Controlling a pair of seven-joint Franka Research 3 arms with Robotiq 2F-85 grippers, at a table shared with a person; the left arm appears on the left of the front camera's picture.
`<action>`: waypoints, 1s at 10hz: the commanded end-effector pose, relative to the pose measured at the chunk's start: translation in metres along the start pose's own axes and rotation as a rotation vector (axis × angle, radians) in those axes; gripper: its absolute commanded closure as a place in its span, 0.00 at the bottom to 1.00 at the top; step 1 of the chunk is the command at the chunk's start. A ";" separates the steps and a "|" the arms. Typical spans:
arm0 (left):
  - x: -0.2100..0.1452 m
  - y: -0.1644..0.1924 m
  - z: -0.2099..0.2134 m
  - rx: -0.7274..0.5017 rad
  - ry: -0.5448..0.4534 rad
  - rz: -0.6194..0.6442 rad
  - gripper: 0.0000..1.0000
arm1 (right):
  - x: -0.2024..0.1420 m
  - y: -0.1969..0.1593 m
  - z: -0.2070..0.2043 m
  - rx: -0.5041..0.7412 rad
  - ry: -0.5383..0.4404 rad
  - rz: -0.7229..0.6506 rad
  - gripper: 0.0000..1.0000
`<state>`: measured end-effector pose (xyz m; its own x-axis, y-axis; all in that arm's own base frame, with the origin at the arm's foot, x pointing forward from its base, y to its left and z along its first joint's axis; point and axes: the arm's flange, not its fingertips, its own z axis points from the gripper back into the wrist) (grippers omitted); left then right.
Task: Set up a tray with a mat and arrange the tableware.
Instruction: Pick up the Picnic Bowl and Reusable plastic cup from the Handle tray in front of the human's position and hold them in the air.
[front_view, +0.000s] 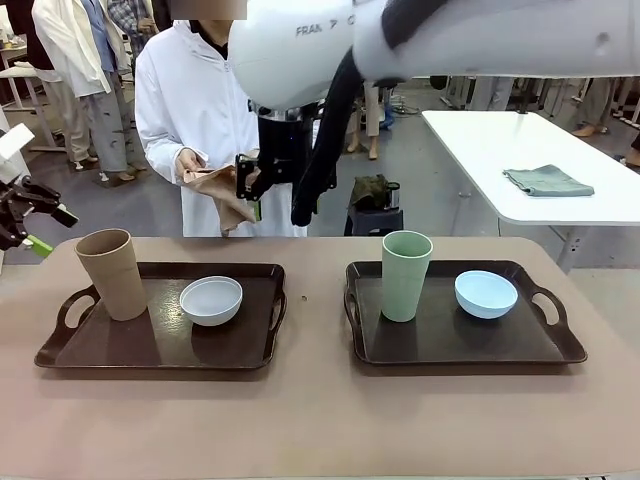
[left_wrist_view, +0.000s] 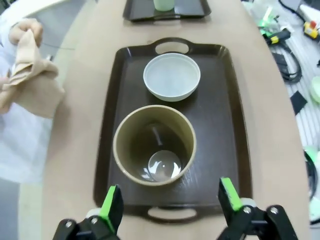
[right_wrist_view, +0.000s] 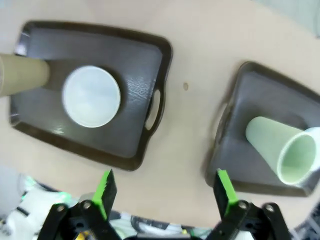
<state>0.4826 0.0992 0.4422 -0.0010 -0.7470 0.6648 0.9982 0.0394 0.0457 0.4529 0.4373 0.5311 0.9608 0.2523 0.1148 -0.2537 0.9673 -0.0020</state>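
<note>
Two dark brown trays lie side by side on the table. The left tray (front_view: 160, 345) holds the tan cup (front_view: 112, 273) and the white bowl (front_view: 211, 300). On the right tray (front_view: 440, 340) stand the pale green cup (front_view: 405, 275) and the light blue bowl (front_view: 486, 294). Across the table, a person holds a folded tan mat (front_view: 222, 192) in both hands. My right gripper (front_view: 258, 188) hangs open high up beside that mat, and from above it looks down between both trays (right_wrist_view: 164, 192). My left gripper (left_wrist_view: 171, 205) stands open just short of the tan cup (left_wrist_view: 154, 145), at the table's far left (front_view: 30, 225).
A white table (front_view: 480, 140) with a grey-green cloth (front_view: 547, 180) stands at the back right. A stool with a dark bag (front_view: 375, 195) is behind my table. Cables and tools (left_wrist_view: 290, 50) lie on the floor beside the left tray. Other people stand far left.
</note>
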 end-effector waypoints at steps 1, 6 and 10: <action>-0.006 0.010 0.010 0.016 -0.079 -0.079 0.00 | 0.023 0.014 0.000 -0.045 0.035 -0.024 0.00; -0.006 0.006 0.010 0.018 -0.039 -0.051 0.00 | 0.015 0.008 -0.015 -0.021 0.045 0.002 0.00; -0.007 0.006 0.010 0.020 -0.040 -0.071 0.00 | 0.015 0.008 -0.015 -0.021 0.045 0.002 0.00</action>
<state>0.4883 0.1110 0.4455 -0.0743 -0.7218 0.6881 0.9941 0.0008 0.1083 0.4714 0.4544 0.5210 0.9651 0.2531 0.0672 -0.2516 0.9674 -0.0295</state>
